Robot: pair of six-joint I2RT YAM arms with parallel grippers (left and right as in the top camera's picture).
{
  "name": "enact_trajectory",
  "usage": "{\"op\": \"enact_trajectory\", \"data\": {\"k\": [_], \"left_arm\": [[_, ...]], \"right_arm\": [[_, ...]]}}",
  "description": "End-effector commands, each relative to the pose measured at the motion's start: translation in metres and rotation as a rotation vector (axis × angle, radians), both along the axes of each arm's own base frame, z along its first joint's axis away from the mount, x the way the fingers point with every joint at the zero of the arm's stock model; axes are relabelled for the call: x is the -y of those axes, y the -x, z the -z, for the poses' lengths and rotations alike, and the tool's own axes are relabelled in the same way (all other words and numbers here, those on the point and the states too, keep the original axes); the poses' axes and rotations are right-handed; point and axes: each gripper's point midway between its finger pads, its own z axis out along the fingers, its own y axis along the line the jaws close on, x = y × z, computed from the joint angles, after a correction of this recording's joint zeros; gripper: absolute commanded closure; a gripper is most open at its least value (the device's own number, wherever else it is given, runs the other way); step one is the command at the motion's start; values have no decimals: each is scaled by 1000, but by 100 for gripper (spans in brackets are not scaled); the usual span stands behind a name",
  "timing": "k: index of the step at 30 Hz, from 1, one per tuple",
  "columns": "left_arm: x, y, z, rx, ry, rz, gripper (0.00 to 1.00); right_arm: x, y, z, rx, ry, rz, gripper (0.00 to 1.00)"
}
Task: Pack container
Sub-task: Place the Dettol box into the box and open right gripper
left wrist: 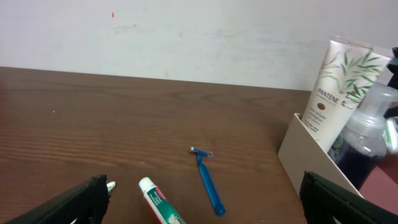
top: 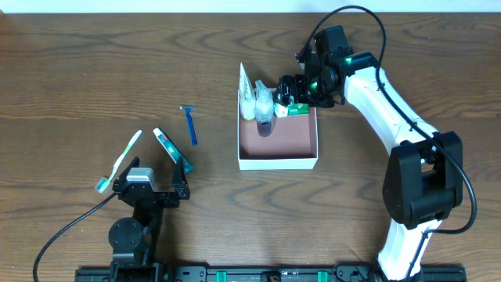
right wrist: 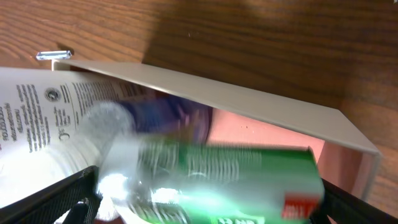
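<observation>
- Two grippers showed in our pictures. Nearest to us, at the front of the brown table, the left gripper was raised. Its fingers were spread wide and there was nothing between them.
- Just beside it, on its left, lay a white toothbrush with a blue head, slanted on the wood.
- On its other side, close to one finger, lay a toothpaste tube. Its white cap pointed away from us.
- A little farther back lay a blue razor, all alone, between the toothpaste tube and the big box.
- To the right of the razor, near the middle of the table, stood the container. It was a square box, white outside and pink inside. Most of its pink floor was bare.
- Three things were lined up along its far side. A white Pantene tube leaned in the far left corner. A clear bottle with dark stuff in it stood just beside the tube. A green soap box sat at the far right corner.
- Farthest of all, the right gripper hung over the green soap box, with one finger at each end of it. The close-up view was blurry, so we could not tell if the fingers were squeezing the box or had let it go.
</observation>
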Motion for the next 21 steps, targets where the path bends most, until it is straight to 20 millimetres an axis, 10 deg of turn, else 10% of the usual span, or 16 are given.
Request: {"op": "enact_trajectory", "data": {"k": [1, 21], "left_arm": [[2, 1, 15, -47, 4, 12, 2], [2, 1, 15, -47, 4, 12, 2]], "right_arm": [[4, -8, 6, 30, 36, -11, 1], [-16, -9, -20, 49, -75, -78, 1]]}}
